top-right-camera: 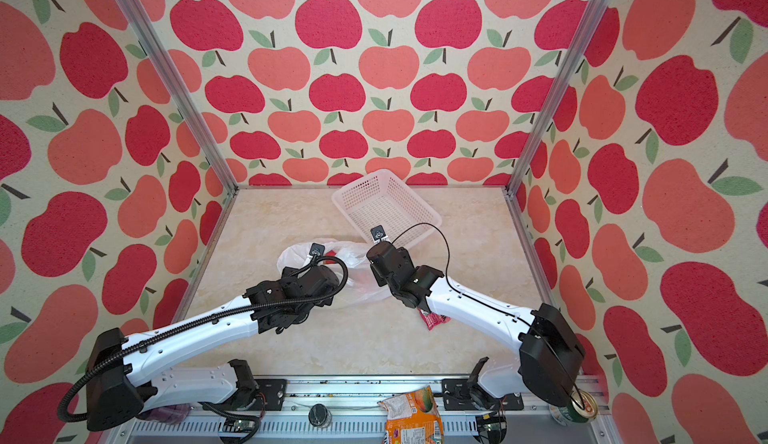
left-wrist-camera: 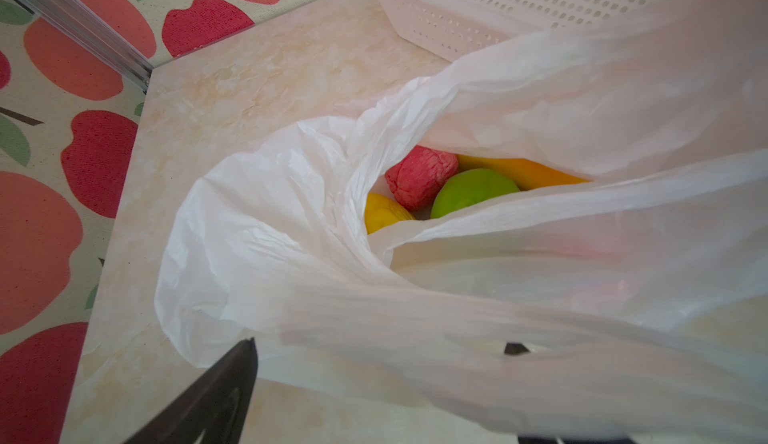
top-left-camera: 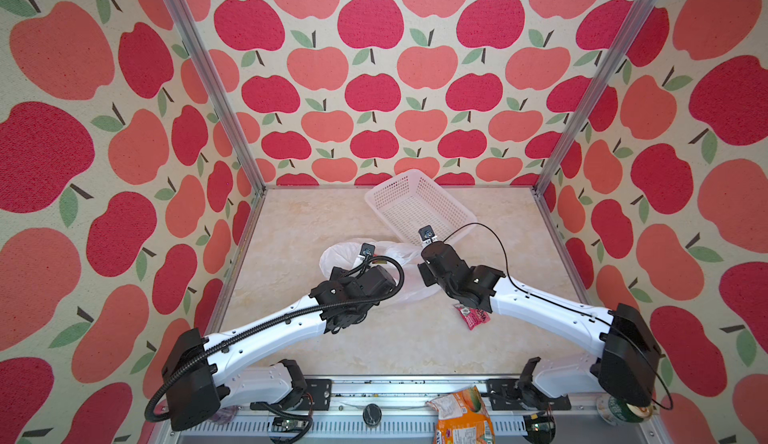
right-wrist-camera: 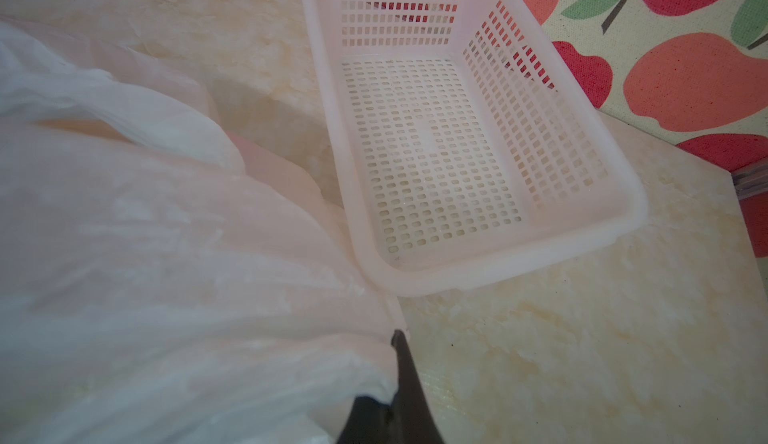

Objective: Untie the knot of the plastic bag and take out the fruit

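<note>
- left gripper sits low at the near-left edge of the thin, crinkly, translucent white plastic bag; its fingers are spread wide and a loose band of the bag lies across the gap, not pinched by anything I can see
- the bag itself is slumped on the beige marble-look tabletop, roughly mid-table between the two arms, with its mouth gaping toward the left wrist camera
- inside the mouth you can see the fruit: a yellow one, a wrinkly red one, a smooth green round one and a long orange-yellow one, all bunched together and touching
- white perforated plastic basket is behind the bag toward the back wall, lying flat and turned at an angle, its near corner touching the bag's far edge
- right gripper is at the bag's right edge, just in front of the basket; fingers are clamped tight with a bunched fold of the bag between them
- small red crumpled wrapper lies on the table, partly under the right arm
- orange snack bag sits on the front rail, off the table
</note>
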You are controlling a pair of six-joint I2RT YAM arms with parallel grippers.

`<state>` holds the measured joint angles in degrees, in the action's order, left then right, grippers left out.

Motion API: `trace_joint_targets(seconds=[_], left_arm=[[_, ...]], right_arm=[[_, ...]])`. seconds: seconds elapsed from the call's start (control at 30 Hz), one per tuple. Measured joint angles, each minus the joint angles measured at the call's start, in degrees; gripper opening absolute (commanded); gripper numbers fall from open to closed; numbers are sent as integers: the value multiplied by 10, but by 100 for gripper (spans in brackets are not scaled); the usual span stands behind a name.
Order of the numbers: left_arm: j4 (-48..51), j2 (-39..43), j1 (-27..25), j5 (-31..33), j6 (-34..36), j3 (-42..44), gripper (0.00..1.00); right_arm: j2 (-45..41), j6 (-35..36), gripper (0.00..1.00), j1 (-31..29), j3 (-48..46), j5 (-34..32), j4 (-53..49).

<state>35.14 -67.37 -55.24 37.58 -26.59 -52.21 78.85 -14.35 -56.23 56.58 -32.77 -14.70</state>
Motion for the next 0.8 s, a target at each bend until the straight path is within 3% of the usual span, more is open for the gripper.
trace_joint_targets(seconds=[0.1, 0.13, 0.2, 0.3, 0.4, 0.5, 0.63, 0.7, 0.8], left_arm=[[-43, 24, 29, -28, 20, 7, 38], [-53, 31, 37, -37, 25, 10, 31], [-72, 45, 55, -52, 31, 16, 23], [-91, 67, 78, -67, 36, 26, 22], [-103, 82, 98, -80, 33, 33, 32], [-108, 87, 119, -86, 22, 35, 57], [-113, 85, 141, -86, 7, 35, 81], [-114, 84, 151, -87, 2, 35, 85], [-116, 78, 166, -92, 2, 35, 82]], right_arm=[[-14, -7, 2, 1, -8, 4, 1], [-17, -8, 2, 2, -10, 5, 1], [-21, -12, 2, 2, -13, 7, 1], [-24, -15, 2, 2, -16, 10, 2], [-28, -19, 2, 2, -21, 12, 2], [-33, -20, 2, 2, -26, 14, 5], [-42, -23, 2, 2, -35, 19, 12], [-45, -24, 2, 4, -38, 21, 14], [-46, -27, 2, 4, -39, 23, 14]])
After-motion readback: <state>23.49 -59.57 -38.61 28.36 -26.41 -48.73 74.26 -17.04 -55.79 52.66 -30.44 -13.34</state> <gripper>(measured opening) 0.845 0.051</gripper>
